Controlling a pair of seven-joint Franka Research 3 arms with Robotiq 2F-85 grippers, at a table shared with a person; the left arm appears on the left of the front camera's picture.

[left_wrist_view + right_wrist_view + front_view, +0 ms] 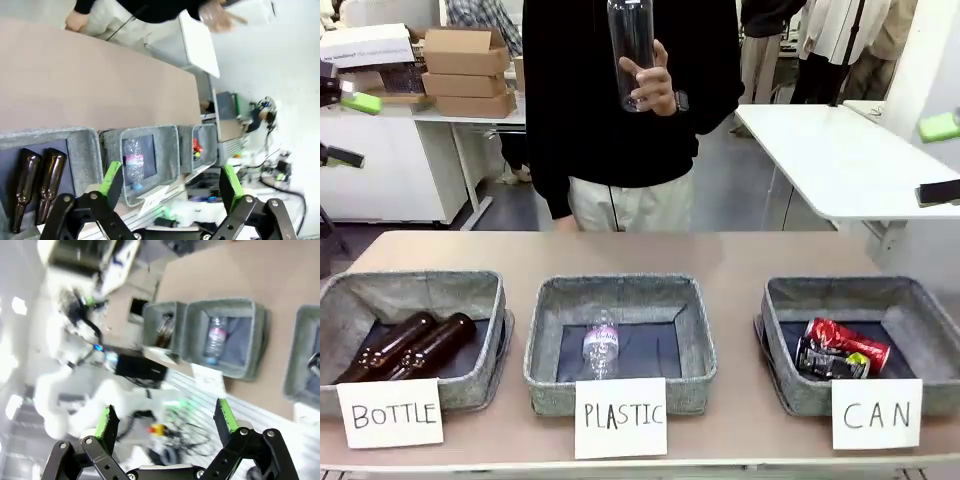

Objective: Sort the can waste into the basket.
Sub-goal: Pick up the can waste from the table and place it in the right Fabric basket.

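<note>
Nearest the robot, the left end effector (170,187) and the right end effector (164,422) each hang above the table (640,255) with green pads spread wide and nothing between them. Beyond the white "CAN" sign (876,413), the grey woven basket (790,330) with dark lining holds both cans: the shiny red can (848,341), dented, lying on its side just behind the black can (830,362) with green-yellow print. Farther off, a person's hand (655,85) holds a clear bottle (631,45) upright.
</note>
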